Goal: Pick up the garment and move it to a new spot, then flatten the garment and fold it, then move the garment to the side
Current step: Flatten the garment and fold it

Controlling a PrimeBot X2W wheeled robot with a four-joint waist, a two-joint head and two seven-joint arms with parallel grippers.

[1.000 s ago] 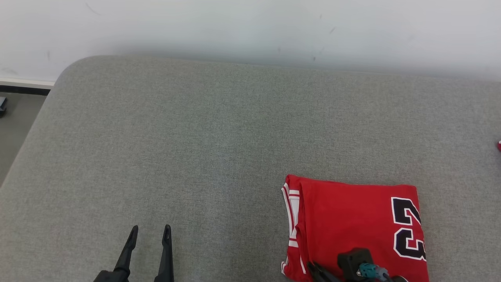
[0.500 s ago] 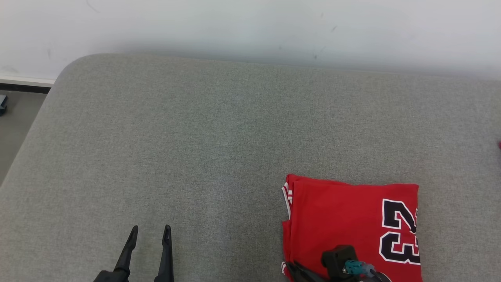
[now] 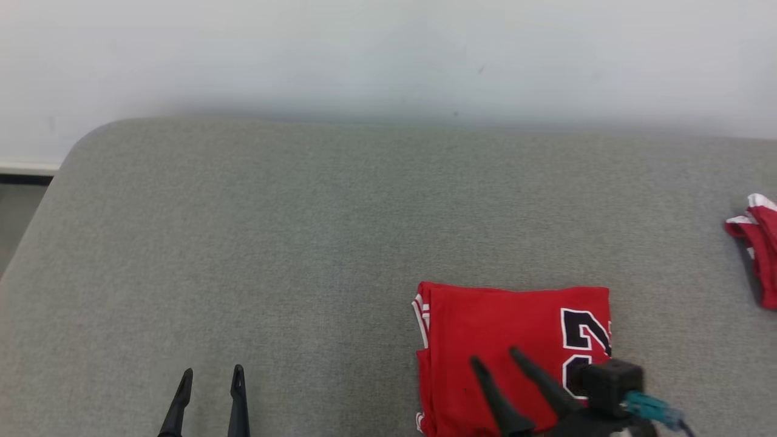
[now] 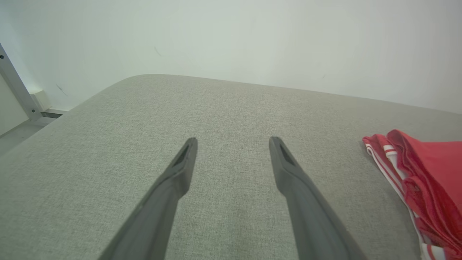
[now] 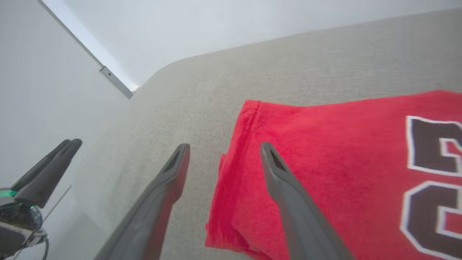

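Grey pad [image 3: 243,243] w/ folded red jersey [image 3: 498,321], 2nd red garment [image 3: 763,240] far rt

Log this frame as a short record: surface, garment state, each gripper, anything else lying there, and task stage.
surface: grey padded surface against a white wall
garment: red jersey, folded into a rectangle, dark number on top, lying near right
left gripper: open, empty, over bare fabric left of the jersey
right gripper: open, empty, fingers raised above the jersey
other: second red garment, white trim, at the right edge
stage: fold looks done
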